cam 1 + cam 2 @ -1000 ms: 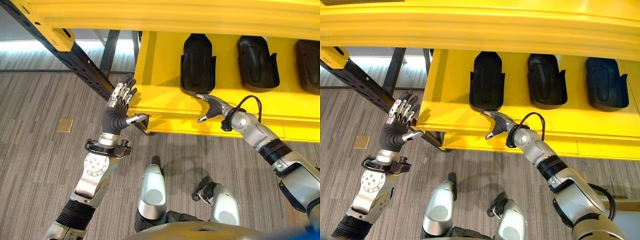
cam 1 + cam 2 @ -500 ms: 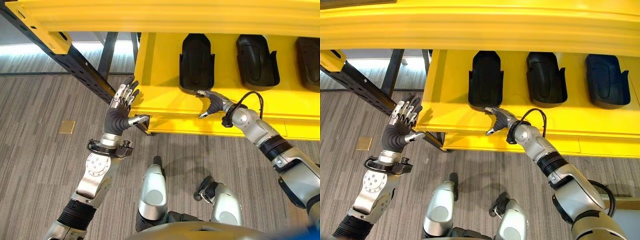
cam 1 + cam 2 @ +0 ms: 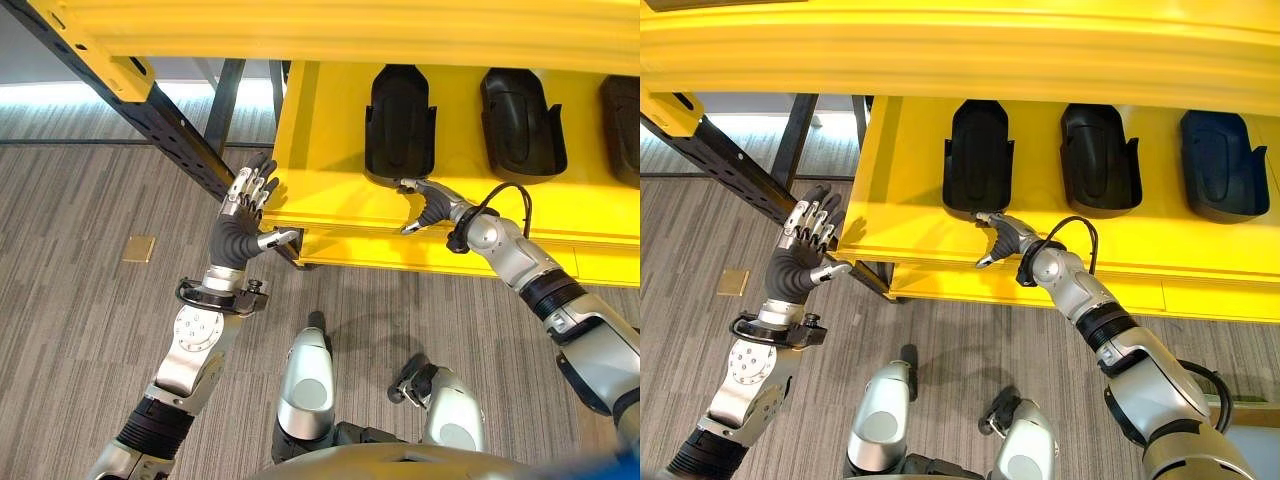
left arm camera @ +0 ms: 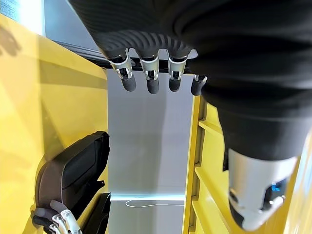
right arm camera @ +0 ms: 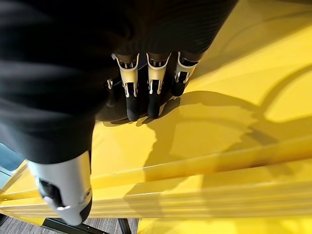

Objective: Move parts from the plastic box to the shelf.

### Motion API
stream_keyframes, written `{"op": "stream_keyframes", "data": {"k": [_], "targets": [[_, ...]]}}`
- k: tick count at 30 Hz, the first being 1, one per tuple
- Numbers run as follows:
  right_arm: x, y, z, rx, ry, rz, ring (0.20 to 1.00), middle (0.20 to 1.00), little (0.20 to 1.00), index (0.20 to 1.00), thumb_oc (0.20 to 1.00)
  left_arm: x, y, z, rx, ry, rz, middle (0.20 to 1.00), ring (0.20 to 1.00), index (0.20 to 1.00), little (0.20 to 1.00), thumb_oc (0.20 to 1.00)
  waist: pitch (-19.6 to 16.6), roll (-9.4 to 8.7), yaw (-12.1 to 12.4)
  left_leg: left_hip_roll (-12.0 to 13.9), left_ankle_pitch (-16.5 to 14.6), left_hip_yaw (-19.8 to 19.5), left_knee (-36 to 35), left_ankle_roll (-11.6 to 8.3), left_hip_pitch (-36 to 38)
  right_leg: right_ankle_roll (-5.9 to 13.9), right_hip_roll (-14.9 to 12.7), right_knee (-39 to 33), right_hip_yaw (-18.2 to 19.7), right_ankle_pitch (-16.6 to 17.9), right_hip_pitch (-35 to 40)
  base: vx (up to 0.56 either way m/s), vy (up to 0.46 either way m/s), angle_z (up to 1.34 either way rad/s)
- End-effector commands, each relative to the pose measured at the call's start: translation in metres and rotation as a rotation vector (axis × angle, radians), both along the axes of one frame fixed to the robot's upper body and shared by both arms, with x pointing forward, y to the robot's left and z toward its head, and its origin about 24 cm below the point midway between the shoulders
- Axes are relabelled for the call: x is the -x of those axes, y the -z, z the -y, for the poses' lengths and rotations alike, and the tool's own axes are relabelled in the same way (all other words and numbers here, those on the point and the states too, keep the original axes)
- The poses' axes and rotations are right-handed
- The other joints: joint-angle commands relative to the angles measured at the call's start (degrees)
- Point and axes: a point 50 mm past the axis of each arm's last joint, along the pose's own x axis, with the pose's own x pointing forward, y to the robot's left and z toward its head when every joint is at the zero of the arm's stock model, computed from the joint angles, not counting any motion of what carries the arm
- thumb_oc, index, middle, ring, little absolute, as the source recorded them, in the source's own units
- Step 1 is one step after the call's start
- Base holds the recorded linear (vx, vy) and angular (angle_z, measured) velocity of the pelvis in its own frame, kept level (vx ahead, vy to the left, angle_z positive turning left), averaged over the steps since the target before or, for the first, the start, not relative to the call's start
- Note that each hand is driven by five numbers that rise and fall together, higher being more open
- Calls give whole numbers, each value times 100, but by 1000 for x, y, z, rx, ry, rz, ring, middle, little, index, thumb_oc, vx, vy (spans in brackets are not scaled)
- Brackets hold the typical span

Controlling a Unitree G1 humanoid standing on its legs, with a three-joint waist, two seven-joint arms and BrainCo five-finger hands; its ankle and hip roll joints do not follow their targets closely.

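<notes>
The left hand [image 3: 243,222] was held up with its fingers straight and spread a little, thumb sticking out to the side. The left arm was bent and reached up. The right arm stretched out forward. The right hand [image 3: 1002,236] pointed ahead with fingers straight and thumb hanging down.

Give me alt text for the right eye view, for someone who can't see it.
The robot's right hand reaches with straight fingers to the near end of the leftmost of three black parts lying in a row on a yellow shelf. Its left hand is raised open beside the shelf's left corner, above grey floor.
</notes>
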Motion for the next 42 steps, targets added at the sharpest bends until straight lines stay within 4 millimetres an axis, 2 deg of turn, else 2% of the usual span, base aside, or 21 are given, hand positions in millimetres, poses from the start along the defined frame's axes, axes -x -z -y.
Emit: {"op": "stream_keyframes", "data": {"k": [1,31,42], "targets": [[-16,-40,-10,-70,-5,120,1000,1000,1000,1000,1000,5,-15,4,58,37,92,1000,1000,1000,1000,1000,-20,19,113,78,16,351,0,140,126,302,-221,448,-622,104,243,0,0,0],[-24,-56,-6,-86,39,154,1000,1000,1000,1000,1000,2,-15,9,72,55,85,1000,1000,1000,1000,1000,-8,116,64,86,45,392,-54,133,168,306,-285,469,-624,122,213,0,0,0],[-24,-53,-9,-97,30,141,1000,1000,1000,1000,1000,1,-16,11,80,59,89,1000,1000,1000,1000,1000,-11,113,14,89,50,433,-84,126,181,312,-273,416,-594,144,193,0,0,0]]}}
